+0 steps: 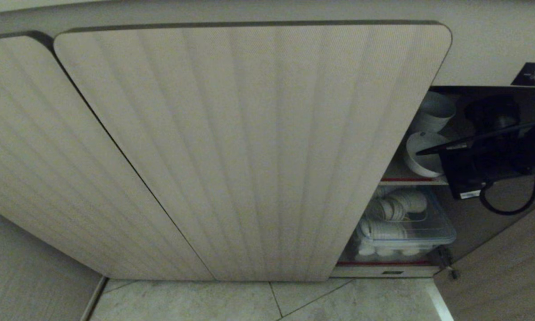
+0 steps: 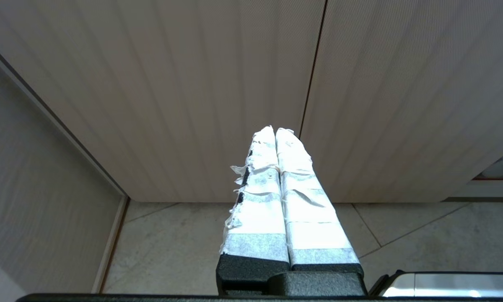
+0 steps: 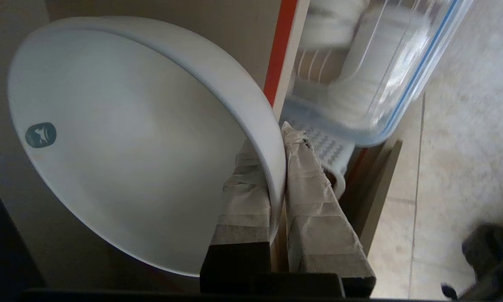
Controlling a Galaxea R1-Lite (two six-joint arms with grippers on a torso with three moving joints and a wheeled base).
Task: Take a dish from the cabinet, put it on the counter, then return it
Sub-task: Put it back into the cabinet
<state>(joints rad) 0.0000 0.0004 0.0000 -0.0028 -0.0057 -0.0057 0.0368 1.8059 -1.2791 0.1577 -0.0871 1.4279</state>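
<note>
The dish (image 3: 121,138) is held at its rim by the right gripper (image 3: 276,167), jaws clamped on the wall, at the cabinet (image 1: 249,147) shelf edge. It is judged rigid, smooth, breakable (glazed ceramic slips). The left gripper (image 2: 275,134) is parked, jaws together.
</note>
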